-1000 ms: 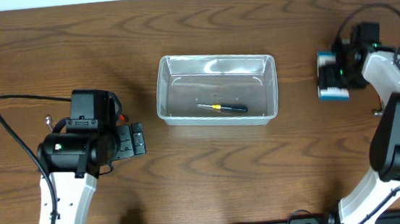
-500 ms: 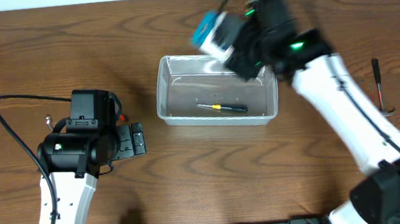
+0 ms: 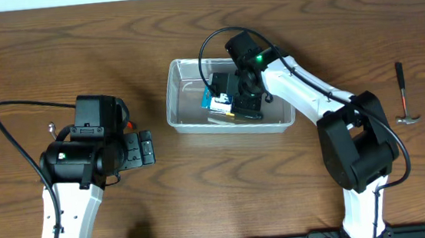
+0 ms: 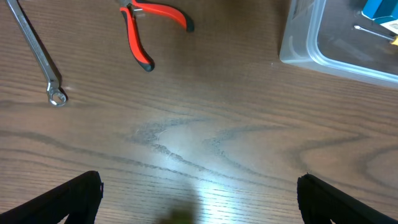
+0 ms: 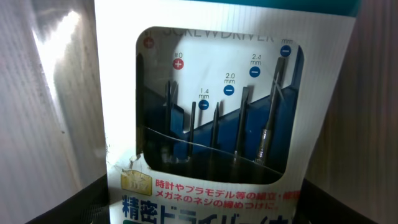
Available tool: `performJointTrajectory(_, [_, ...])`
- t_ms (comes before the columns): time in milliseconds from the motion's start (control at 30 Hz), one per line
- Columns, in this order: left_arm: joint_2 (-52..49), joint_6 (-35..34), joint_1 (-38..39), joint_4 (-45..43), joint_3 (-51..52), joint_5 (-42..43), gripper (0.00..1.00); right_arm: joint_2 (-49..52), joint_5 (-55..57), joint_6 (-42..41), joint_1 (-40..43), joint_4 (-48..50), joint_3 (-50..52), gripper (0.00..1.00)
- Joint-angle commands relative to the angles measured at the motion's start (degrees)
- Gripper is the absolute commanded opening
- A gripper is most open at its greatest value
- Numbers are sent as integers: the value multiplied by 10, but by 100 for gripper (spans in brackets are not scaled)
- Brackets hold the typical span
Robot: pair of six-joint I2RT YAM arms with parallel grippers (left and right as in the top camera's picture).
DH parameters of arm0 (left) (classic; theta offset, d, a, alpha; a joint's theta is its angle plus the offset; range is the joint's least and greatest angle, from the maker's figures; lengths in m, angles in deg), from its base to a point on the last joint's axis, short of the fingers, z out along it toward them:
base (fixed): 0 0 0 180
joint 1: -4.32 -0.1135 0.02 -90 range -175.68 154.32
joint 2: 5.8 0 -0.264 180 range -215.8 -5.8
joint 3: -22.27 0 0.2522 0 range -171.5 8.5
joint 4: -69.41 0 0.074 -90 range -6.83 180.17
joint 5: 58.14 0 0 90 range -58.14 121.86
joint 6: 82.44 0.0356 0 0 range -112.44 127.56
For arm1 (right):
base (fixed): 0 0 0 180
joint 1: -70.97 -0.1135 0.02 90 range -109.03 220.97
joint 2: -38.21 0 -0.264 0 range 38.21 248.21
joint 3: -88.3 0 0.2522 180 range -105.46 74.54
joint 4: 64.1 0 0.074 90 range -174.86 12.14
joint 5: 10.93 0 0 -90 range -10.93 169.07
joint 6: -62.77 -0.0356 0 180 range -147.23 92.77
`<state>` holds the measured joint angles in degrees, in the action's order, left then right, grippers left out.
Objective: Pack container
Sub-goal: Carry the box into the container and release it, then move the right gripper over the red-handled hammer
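container (image 3: 198,128) holds screwdriver (image 3: 230,112) and blue box (image 3: 212,96) in right pincer (image 3: 226,101).

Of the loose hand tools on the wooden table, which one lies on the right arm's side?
The small black-handled hammer, right of the clear plastic tub; the red-handled pliers and silver wrench lie left of it.

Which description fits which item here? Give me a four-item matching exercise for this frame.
Items:
1. pliers
2. wrench
3. hammer
4. screwdriver set

Descriptions:
A. held by the right gripper at the container
B. alone on the table, right of the container
C. silver, ring end
D. red handles

Pairs: 1-D, 2-C, 3-B, 4-A
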<state>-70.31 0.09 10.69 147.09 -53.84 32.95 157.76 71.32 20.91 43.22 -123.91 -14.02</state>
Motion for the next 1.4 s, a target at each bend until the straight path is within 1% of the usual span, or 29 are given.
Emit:
performJointTrajectory(0, [-1,2,-3,1,-9,-5,98,11,-7,1,9,5,-2,26])
performJointTrajectory(33, [-1,1,-3,1,-9,-5,98,12,-7,1,10,3,-2,31])
performJointTrajectory(100, [-1,1,-3,1,-9,-5,98,15,-7,1,13,0,-2,48])
performJointTrajectory(133, [-1,2,-3,1,-9,-5,98,15,-7,-4,14,-1,-2,55])
performJointTrajectory(167, [-1,1,-3,1,-9,-5,98,15,-7,-10,15,0,-2,66])
performJointTrajectory(200, [-1,1,-3,1,-9,-5,98,15,-7,-13,16,0,-2,83])
performJointTrajectory(233, [-1,1,-3,1,-9,-5,98,15,-7,-17,16,1,-2,96])
performJointTrajectory(267, [-1,2,-3,1,-9,-5,98,15,-7,-21,16,2,-2,99])
performJointTrajectory(400, [-1,2,-3,1,-9,-5,98,13,-5,-21,16,1,-3,99])
performJointTrajectory(533, [-1,2,-3,1,-9,-5,98,-10,17,-36,16,-10,-16,99])
performJointTrajectory(733, [-1,2,-3,1,-9,-5,98,-103,17,-37,24,-80,-84,99])
performJointTrajectory(800, [-1,2,-3,1,-9,-5,98,-144,32,-66,40,-90,-105,99])
performJointTrajectory(833, [-1,2,-3,1,-9,-5,98,-162,51,-95,52,-90,-112,99])
performJointTrajectory(900, [-1,2,-3,1,-9,-5,98,-194,100,-178,89,-89,-121,99])
performJointTrajectory(933, [-1,2,-3,1,-9,-5,98,-212,129,-242,119,-89,-123,99])
performJointTrajectory(967, [-1,2,-3,1,-9,-5,98,-224,146,-287,146,-93,-123,99])
performJointTrajectory(1033, [-1,2,-3,1,-9,-5,98,-242,159,-366,212,-112,-123,99])
performJointTrajectory(1067, [-1,2,-3,1,-9,-5,98,-247,153,-393,254,-128,-123,99])
performJointTrajectory(1167, [-1,2,-3,1,-9,-5,98,-246,146,-421,346,-172,-122,99])
performJointTrajectory(1267, [-1,2,-3,1,-9,-5,98,-227,146,-423,422,-212,-117,99])
performJointTrajectory(1367, [-1,2,-3,1,-9,-5,98,-201,149,-420,467,-231,-109,99])
